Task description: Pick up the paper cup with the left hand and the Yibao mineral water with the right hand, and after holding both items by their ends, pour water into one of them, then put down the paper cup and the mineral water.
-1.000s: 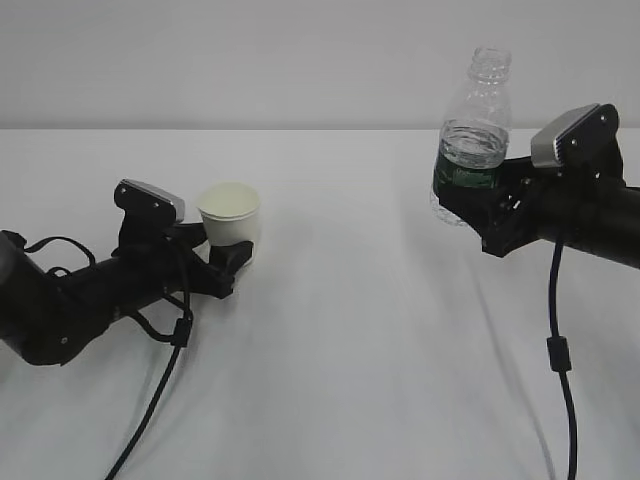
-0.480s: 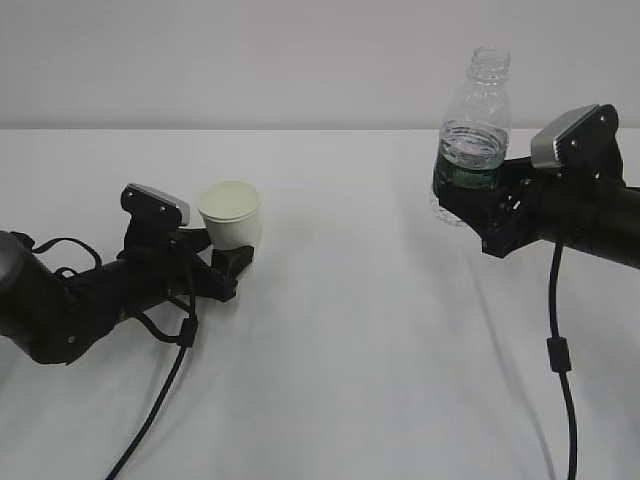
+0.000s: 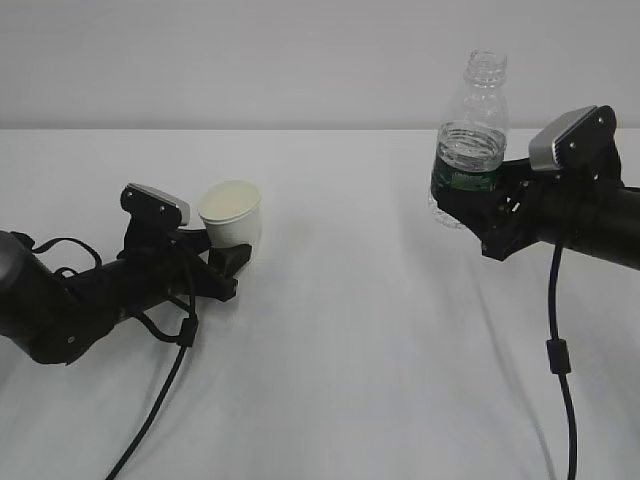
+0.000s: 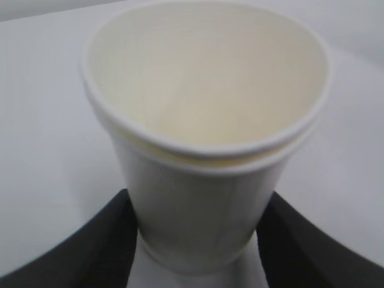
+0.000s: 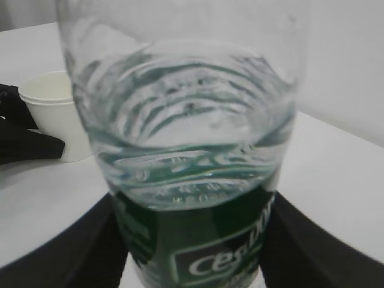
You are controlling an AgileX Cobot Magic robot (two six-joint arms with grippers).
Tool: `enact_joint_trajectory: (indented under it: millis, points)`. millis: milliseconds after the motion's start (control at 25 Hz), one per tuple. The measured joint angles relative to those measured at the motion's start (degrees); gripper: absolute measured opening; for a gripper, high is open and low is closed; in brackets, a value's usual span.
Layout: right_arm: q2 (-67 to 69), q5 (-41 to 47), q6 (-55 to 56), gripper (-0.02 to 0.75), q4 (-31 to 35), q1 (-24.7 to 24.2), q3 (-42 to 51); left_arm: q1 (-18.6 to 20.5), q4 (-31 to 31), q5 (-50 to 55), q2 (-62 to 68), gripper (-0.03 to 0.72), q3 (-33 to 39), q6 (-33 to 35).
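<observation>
Gripping the paper cup (image 3: 232,216) low on its wall, my left tool (image 3: 226,262) has one black finger (image 4: 84,246) pressed to each side of the cup near its base. The cup tilts a little toward the left, and its cream inside faces the left wrist camera, with the rolled rim slightly squeezed out of round. It sits at the left of the white worktop (image 3: 340,330); I cannot tell whether its base touches the surface. My right tool (image 3: 466,203) is clamped on the Yibao mineral water (image 3: 470,135) around its dark green label band, a finger (image 5: 66,252) on either side. That bottle stands upright and uncapped, held above the worktop at the right, well apart from the cup. The water (image 5: 186,162) fills it to just above the label.
</observation>
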Motion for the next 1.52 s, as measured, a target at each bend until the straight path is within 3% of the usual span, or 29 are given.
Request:
enact_joint_trajectory:
  millis: [1160,1520]
  points:
    - [0.0,0.21,-0.1,0.458,-0.14,0.0,0.0,0.0,0.39,-0.44,0.0,0.429,0.0,-0.12]
    - [0.0,0.31,-0.73,0.458,-0.14,0.0,0.0,0.0,4.27,-0.7,-1.21,0.429,0.0,-1.04]
